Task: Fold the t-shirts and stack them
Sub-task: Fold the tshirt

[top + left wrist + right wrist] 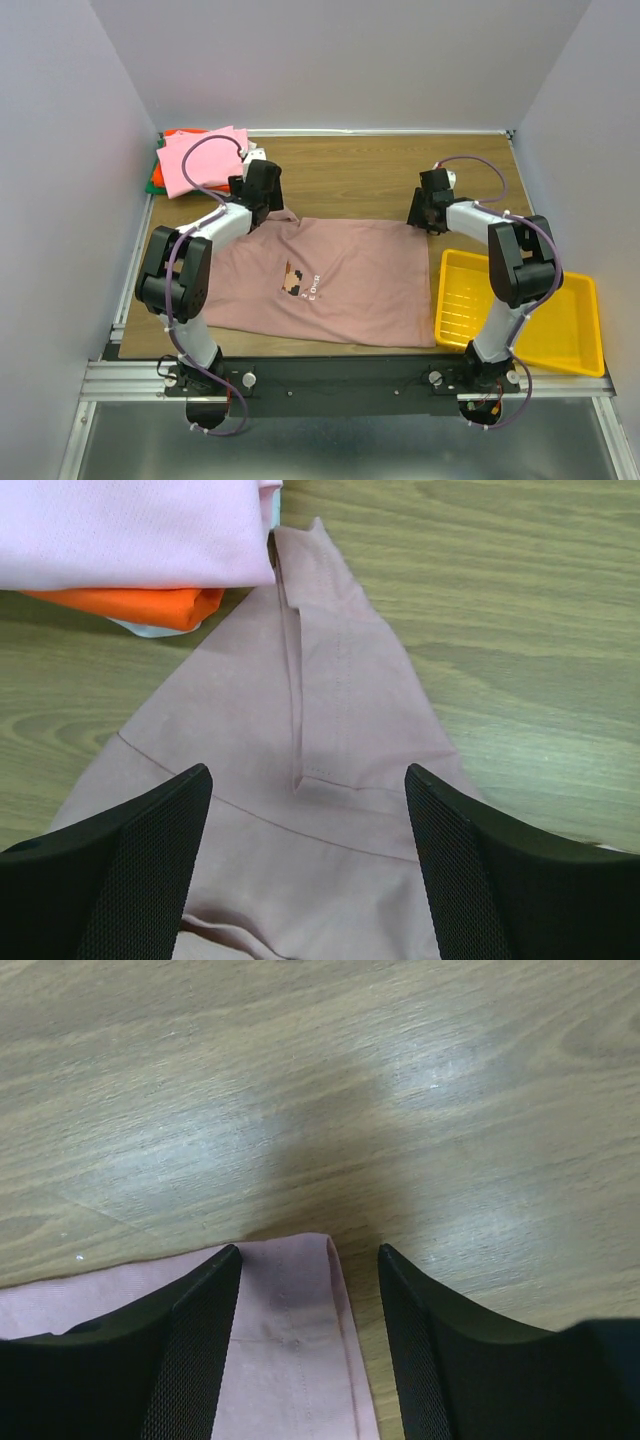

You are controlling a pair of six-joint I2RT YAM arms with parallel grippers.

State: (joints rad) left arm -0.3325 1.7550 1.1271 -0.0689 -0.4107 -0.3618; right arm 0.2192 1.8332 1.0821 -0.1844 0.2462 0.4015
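Note:
A mauve-pink t-shirt (330, 280) with a small pixel print lies spread flat on the wooden table. My left gripper (262, 205) hangs open over its far left sleeve (340, 710), jaws apart on either side of the cloth. My right gripper (424, 215) hangs open over the shirt's far right hem corner (300, 1310). Folded tees are stacked at the far left corner: bright pink (200, 158) on top, orange-red (140, 602) under it, a green edge (152, 180) showing.
A yellow plastic tray (575, 340) sits at the near right, close to the shirt's right edge. Grey walls close in the left, back and right sides. Bare wood (350, 170) shows behind the shirt.

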